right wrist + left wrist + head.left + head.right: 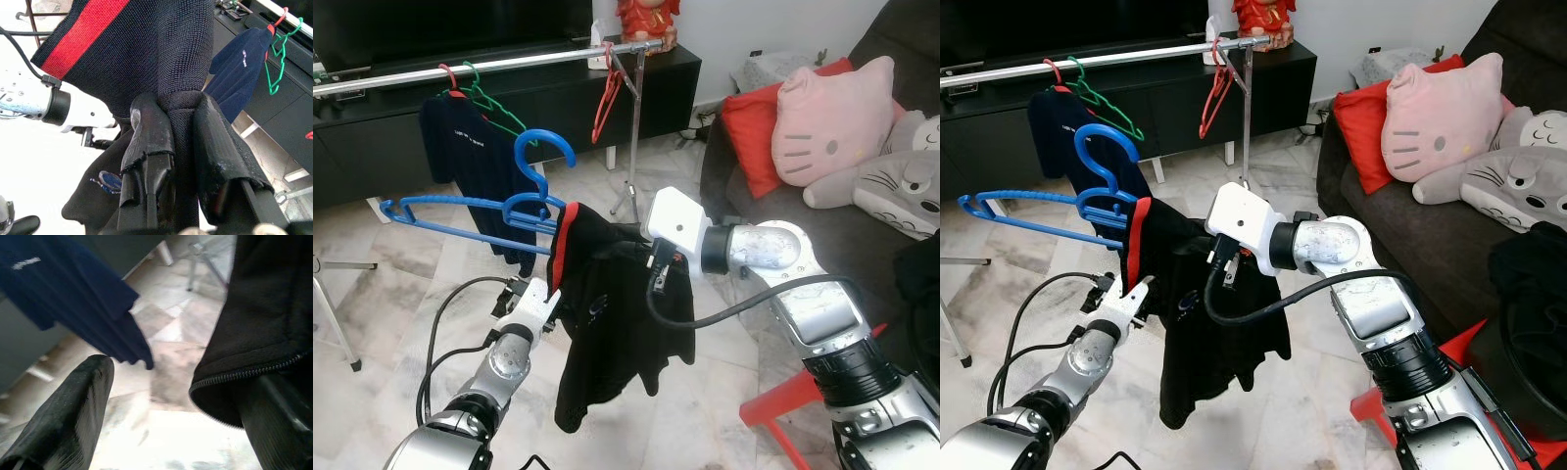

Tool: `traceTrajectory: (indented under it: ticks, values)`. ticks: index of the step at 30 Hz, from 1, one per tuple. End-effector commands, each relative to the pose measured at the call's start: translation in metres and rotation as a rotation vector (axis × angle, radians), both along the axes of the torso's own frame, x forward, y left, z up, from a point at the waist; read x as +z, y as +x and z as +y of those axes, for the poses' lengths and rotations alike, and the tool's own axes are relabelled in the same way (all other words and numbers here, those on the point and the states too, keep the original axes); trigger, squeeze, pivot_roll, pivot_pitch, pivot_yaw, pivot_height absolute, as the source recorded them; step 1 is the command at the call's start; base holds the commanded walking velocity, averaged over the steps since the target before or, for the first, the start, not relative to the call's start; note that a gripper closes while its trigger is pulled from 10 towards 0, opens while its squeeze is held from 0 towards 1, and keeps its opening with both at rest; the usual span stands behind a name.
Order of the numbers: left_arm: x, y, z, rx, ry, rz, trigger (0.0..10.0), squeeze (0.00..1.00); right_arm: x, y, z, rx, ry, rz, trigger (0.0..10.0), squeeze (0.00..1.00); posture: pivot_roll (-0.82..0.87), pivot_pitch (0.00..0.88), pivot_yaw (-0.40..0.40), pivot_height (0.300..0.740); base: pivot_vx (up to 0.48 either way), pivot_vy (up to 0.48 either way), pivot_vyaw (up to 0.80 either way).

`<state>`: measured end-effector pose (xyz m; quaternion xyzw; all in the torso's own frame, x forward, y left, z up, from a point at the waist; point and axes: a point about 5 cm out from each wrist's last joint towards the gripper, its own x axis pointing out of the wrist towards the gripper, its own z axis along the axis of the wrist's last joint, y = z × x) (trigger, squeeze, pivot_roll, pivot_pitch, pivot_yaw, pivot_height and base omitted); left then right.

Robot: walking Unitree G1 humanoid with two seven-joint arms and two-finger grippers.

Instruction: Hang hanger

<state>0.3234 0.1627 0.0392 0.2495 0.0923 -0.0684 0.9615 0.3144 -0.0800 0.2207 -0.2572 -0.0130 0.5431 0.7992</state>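
A blue hanger (460, 210) hangs in the air, its hook (546, 147) pointing up. A black garment with a red collar (607, 323) is draped over its right end. My right gripper (178, 105) is shut on a fold of that garment at the shoulder. My left gripper (176, 377) is open just below the collar, with one finger (73, 416) in free air and the other (279, 426) partly under the black hem. Behind runs the silver rail (509, 61), which carries a navy T-shirt (460, 137), a green hanger (499, 108) and a red hanger (607, 98).
The rail's tripod stand (628, 147) is straight behind the garment. A dark sofa (724, 176) with a red cushion (754, 127) and a pink cat pillow (832, 117) is to the right. A black TV cabinet (666, 88) lines the back wall. Something red (783, 411) sits low right.
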Motion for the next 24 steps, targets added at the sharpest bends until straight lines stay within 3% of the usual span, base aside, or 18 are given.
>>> traceTrajectory:
  ticks: [1,2,24]
  values:
    - [-0.0036,-0.0030,0.0001,-0.009,-0.019,0.017,7.1,0.00,0.0097,-0.0044,0.0053,0.027,0.025,-0.037,0.0,0.00,-0.12,0.069,-0.007,0.740,0.000,0.000,0.00]
    - [-0.0039,-0.0034,-0.0001,-0.014,-0.030,0.021,0.0,0.00,0.0099,-0.0044,0.0054,0.027,0.025,-0.037,0.0,0.00,-0.12,0.069,-0.007,0.740,0.000,0.000,0.00]
    - [-0.0079,-0.0062,-0.0031,-0.031,-0.086,0.055,0.0,0.00,0.0086,-0.0051,0.0066,0.029,0.029,-0.031,0.0,0.00,-0.12,0.072,-0.004,0.740,0.000,0.000,0.00]
